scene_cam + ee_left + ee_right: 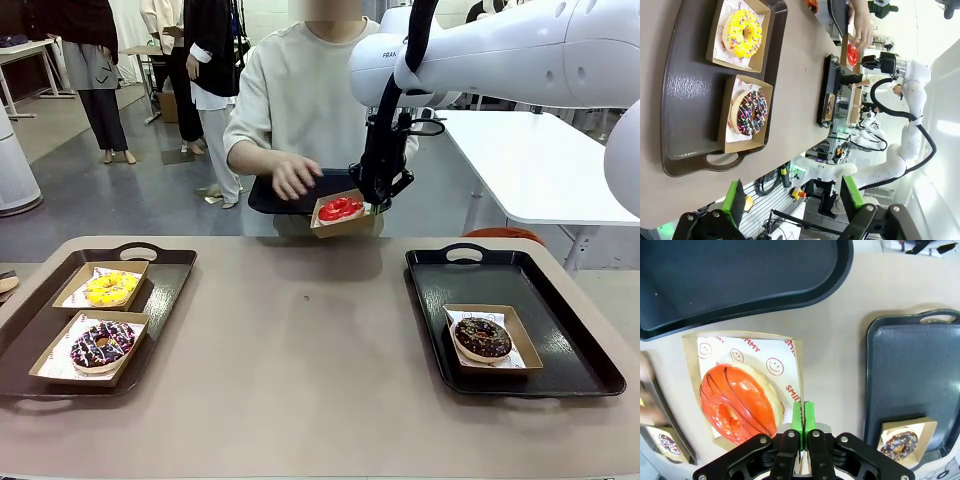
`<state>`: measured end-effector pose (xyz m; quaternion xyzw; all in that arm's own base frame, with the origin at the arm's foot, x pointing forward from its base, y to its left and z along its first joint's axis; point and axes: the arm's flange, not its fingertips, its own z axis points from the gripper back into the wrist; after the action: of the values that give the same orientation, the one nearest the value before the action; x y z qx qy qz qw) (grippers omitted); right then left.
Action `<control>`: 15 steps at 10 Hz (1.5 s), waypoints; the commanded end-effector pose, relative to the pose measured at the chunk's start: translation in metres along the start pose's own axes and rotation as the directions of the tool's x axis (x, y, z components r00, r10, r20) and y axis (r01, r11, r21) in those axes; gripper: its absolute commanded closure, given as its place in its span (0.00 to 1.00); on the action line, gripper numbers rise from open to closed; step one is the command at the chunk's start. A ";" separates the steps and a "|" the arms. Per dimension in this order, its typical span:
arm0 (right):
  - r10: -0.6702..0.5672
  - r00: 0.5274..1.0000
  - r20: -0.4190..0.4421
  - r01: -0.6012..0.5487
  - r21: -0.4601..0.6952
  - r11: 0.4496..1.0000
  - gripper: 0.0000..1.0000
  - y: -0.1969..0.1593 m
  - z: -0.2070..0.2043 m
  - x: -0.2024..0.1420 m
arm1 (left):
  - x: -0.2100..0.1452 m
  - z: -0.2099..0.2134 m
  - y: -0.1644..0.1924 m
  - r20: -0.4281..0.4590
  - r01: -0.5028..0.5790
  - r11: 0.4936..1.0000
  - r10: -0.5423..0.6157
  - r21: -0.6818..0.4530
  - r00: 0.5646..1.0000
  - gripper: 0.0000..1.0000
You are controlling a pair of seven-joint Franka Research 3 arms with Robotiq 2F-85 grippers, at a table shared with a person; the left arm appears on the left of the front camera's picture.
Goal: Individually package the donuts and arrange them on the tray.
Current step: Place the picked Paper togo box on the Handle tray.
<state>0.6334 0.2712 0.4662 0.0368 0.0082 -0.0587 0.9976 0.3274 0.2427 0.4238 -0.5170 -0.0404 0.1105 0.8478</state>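
Four donuts sit boxed across a shared table (300, 380) as a robot carries one of them. Nearest the camera on the left, a brown tray (30, 330) holds two cardboard boxes: a chocolate donut (101, 344) with sprinkles in the near box, a yellow donut (110, 288) in the box just behind it. On the right, a black tray (580, 350) carries one box with a second chocolate donut (483, 338), leaving bare tray behind it. Farther back, the right gripper (803, 416) is pinched tight on the side wall of a paper-lined box (790, 347) holding the red donut (340, 208), lifted in the air near the table's far edge. Beyond it, a person's hand (293, 175) hovers near another black tray (270, 195) held at the far side. The left gripper (792, 197) hangs with its jaws wide, holding nothing, looking down on the brown tray.

A thin edge grip lets the box tip, so the carry likely wants a level, slow path to the bare part of the right-hand tray, setting the box flat beside its neighbour before letting go.
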 end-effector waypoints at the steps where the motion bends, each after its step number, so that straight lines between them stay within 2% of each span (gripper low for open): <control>1: 0.003 1.000 0.006 -0.003 0.002 1.000 1.00 -0.001 0.002 -0.002 | -0.005 -0.001 0.000 0.010 0.010 1.000 -0.010 0.003 1.000 0.00; 4: 0.000 1.000 0.000 0.000 0.000 1.000 0.98 0.000 0.000 0.000 | -0.005 -0.001 0.000 0.010 0.010 1.000 -0.010 0.003 1.000 0.00; 5: 0.078 0.997 -0.016 -0.077 0.026 0.997 0.98 -0.006 0.021 -0.004 | -0.005 -0.001 0.000 0.010 0.010 1.000 -0.010 0.003 1.000 0.00; 6: 0.103 0.995 -0.004 -0.103 0.018 0.995 0.98 -0.017 0.038 -0.008 | -0.005 -0.001 0.000 0.010 0.010 1.000 -0.010 0.003 1.000 0.00; 9: 0.096 0.995 -0.028 -0.095 0.028 0.995 0.98 -0.075 0.096 -0.021 | -0.005 -0.001 0.000 0.010 0.010 1.000 -0.010 0.003 1.000 0.00; 11: 0.086 0.995 -0.041 -0.085 0.030 0.996 0.98 -0.128 0.119 -0.032 | -0.005 -0.001 0.000 0.010 0.010 1.000 -0.010 0.003 1.000 0.00; 13: 0.123 0.992 -0.032 -0.123 -0.006 0.992 0.98 -0.174 0.118 -0.038 | -0.005 -0.001 0.000 0.010 0.010 1.000 -0.010 0.003 1.000 0.00; 15: 0.155 0.988 -0.018 -0.155 0.004 0.988 0.98 -0.218 0.108 -0.038 | -0.005 -0.001 0.000 0.010 0.010 1.000 -0.010 0.003 1.000 0.00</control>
<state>0.5829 0.0620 0.5746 0.0321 0.0285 0.0003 0.9991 0.3259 0.2418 0.4236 -0.5172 -0.0405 0.1111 0.8477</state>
